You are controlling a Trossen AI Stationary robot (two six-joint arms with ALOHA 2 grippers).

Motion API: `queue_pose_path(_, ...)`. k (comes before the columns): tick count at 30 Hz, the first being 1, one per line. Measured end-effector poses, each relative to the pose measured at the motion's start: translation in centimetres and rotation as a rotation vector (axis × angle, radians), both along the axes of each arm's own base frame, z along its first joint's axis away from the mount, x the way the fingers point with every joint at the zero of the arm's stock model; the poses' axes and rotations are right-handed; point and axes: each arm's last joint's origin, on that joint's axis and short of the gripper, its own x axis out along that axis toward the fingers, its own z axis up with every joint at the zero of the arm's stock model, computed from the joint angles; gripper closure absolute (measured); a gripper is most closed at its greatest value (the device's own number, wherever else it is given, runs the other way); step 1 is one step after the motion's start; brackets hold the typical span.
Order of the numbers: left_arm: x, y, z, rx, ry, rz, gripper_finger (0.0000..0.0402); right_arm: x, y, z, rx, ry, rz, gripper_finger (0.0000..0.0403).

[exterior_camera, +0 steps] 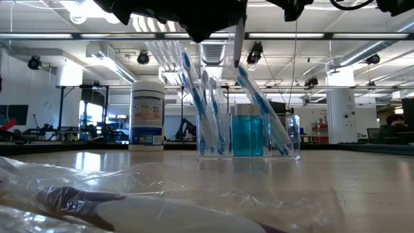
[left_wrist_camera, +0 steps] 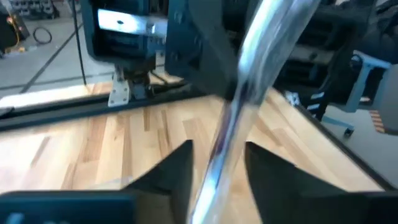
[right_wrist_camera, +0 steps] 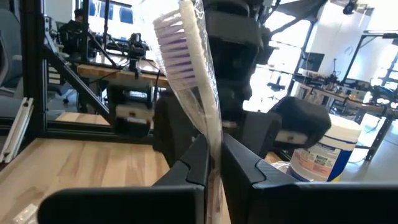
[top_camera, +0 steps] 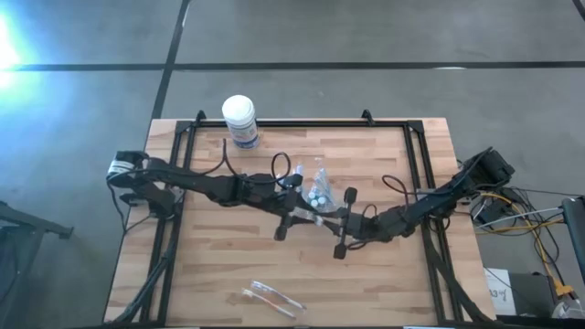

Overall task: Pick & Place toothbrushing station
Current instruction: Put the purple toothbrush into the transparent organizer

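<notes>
The toothbrushing station (top_camera: 315, 189), a clear holder with several blue-and-white brushes and a blue cup, stands on its base at mid-table (exterior_camera: 249, 133). Above the table beside it, both grippers meet around a white toothbrush (right_wrist_camera: 186, 68) with purple bristles, wrapped in clear film. My right gripper (right_wrist_camera: 213, 162) is shut on this toothbrush. My left gripper (left_wrist_camera: 217, 180) is open, with a finger on either side of the same shiny handle (left_wrist_camera: 239, 93). In the high view, my left gripper (top_camera: 300, 216) comes from the table's left and my right gripper (top_camera: 335, 225) from its right. My right gripper pinches the wrapped toothbrush's handle (right_wrist_camera: 210, 134) between its two fingers, below the bristle head. The fingers come in level from the table's right side and lie across the handle. The brush stands nearly upright, head up and slightly tilted, clear of the table.
A white round tub with a blue label (top_camera: 239, 120) stands near the far edge, left of the station. Crumpled clear wrapping (top_camera: 271, 297) lies near the front edge and fills the low view's foreground (exterior_camera: 97, 194). Black frame rails (top_camera: 174, 210) run along both table sides.
</notes>
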Motion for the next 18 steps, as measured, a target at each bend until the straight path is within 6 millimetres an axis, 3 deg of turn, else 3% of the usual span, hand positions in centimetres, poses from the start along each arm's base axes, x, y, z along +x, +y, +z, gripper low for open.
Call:
queue_pose_path(5,-1.2,0.1,1.4,-0.031,0.012,0.002,0.0186,-0.3,0.4,0.1,-0.010,0.006,0.013,0.0388)
queue_pose_path(9,-3.4,0.2,2.8,-0.053,0.085,-0.019,0.0154,-0.9,0.7,0.4,-0.027,0.042,0.027,0.0388)
queue_pose_path(14,-7.2,-0.2,4.7,-0.052,0.058,-0.071,0.0155,-2.4,0.7,0.7,-0.006,0.072,0.041,0.0389)
queue_pose_path(18,-11.6,-0.2,5.3,-0.062,-0.017,-0.041,0.0186,-4.0,-0.3,0.6,0.039,0.082,0.003,0.0389)
